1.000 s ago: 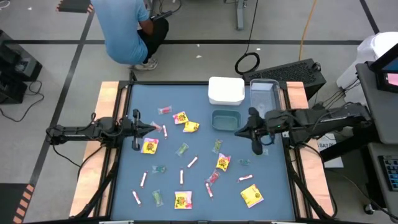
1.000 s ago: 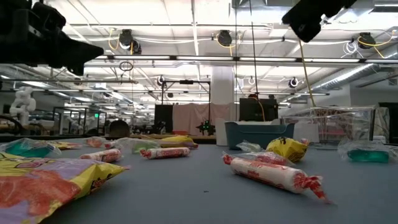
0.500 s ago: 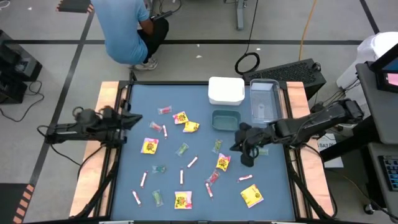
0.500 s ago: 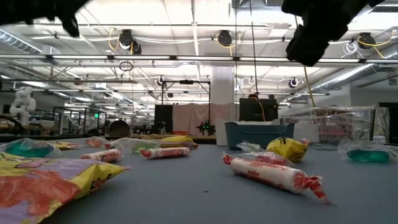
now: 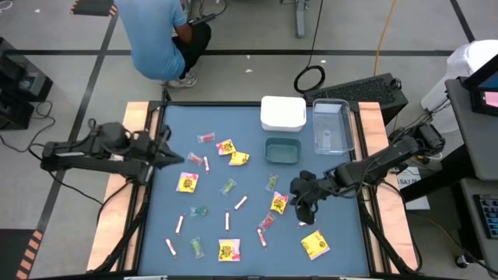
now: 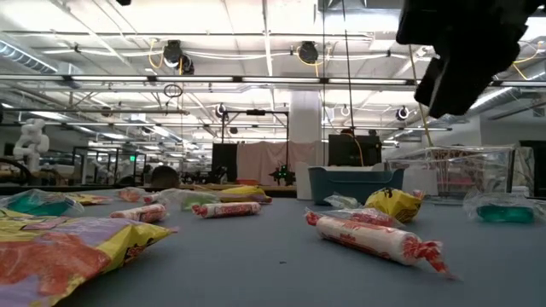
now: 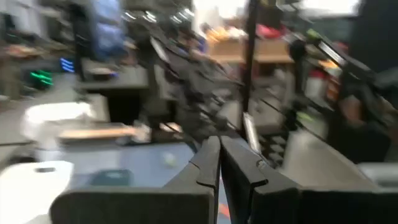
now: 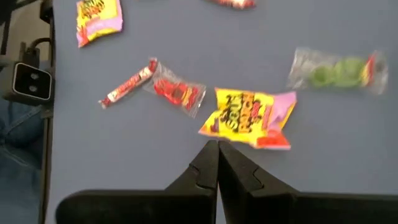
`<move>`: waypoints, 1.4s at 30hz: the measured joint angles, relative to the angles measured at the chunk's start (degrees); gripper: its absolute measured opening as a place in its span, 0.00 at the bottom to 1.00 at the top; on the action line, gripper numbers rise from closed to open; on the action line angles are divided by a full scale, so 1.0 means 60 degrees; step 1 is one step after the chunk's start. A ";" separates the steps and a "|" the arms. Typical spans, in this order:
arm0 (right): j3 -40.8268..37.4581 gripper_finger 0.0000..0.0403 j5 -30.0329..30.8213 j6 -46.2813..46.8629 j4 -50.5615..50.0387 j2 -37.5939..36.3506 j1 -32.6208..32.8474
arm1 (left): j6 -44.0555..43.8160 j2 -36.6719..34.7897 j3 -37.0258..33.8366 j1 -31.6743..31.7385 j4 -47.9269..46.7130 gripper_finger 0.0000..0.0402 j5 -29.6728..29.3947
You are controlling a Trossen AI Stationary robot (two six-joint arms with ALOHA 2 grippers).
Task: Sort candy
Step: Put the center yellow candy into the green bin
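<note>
Just left of my right tool (image 5: 304,204), jaws pinched shut and empty, lies the yellow square red-printed candy packet (image 5: 278,202).

A white tub (image 5: 282,113), clear bin (image 5: 331,127) and teal box (image 5: 282,150) sit together; a person (image 5: 159,35) crouches beyond the counter (image 5: 249,117).

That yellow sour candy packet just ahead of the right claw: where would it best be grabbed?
Probably from straight above. The yellow packet lies flat on the blue table, so only its top shows. The pinch should go across its narrower width near the middle, where the wrapper puffs up. The right gripper is shut and hovers beside it, so it must open first. The red clear-wrapped piece lies close beside the packet, leaving little room.
</note>
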 joint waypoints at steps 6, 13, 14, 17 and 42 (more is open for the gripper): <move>0.0000 0.00 0.0007 0.1062 0.0156 0.0499 0.0160 | 0.0021 0.1005 -0.0141 0.0007 -0.0417 0.05 0.0077; 0.0000 0.00 0.0559 0.1942 0.0065 0.0822 0.0185 | 0.0019 0.1977 -0.0581 0.0007 -0.0563 0.05 -0.0692; 0.0000 0.00 0.0661 0.2069 0.0070 0.0819 0.0188 | 0.0017 0.2096 -0.0632 0.0007 -0.0575 0.05 -0.0762; 0.0004 0.00 0.1064 0.2686 0.0124 0.0811 0.0192 | 0.0023 0.2417 -0.0766 0.0007 -0.0489 0.05 -0.0898; 0.0004 0.19 0.2544 0.3324 0.1815 0.1726 0.0440 | 0.0278 0.3824 -0.1002 0.0005 -0.0246 0.05 -0.0929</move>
